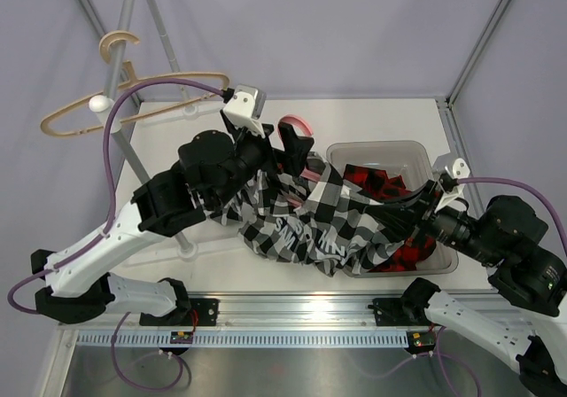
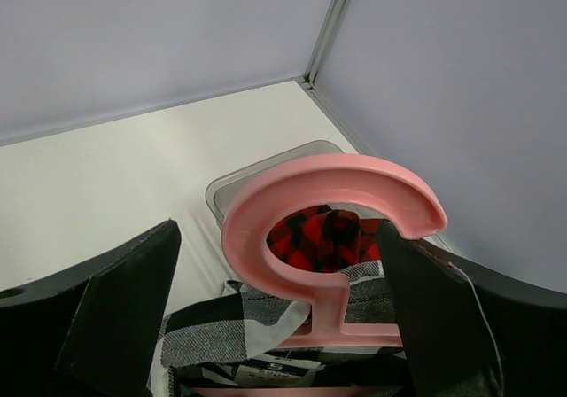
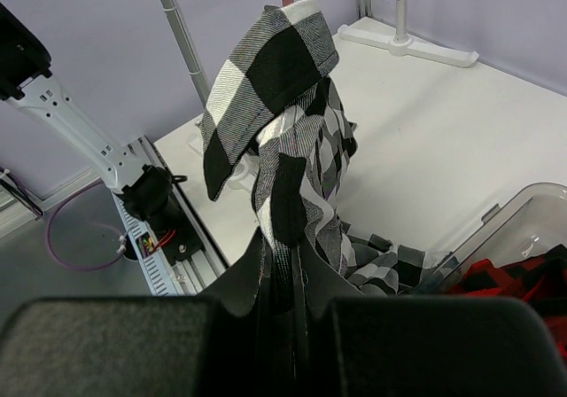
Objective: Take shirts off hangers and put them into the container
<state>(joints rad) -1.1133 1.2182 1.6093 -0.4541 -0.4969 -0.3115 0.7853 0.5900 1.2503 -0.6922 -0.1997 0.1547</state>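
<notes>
Crumpled black-and-white shirt (image 1: 310,220) is stretching left-to-right from the smooth pink hanger (image 1: 299,125). Right gripper (image 3: 283,308) is pinching its soft fabric; left gripper (image 2: 283,317) is gaping around the curved hook (image 2: 337,177).

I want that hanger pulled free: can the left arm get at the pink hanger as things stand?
Likely yes: the left pincer is open, and the hook of the pink hanger sits between its jaws, nothing blocking.

Probably a robot lab cell: plain lilac walls (image 1: 354,25), aluminium frame (image 1: 483,35), white table (image 1: 372,118).
</notes>
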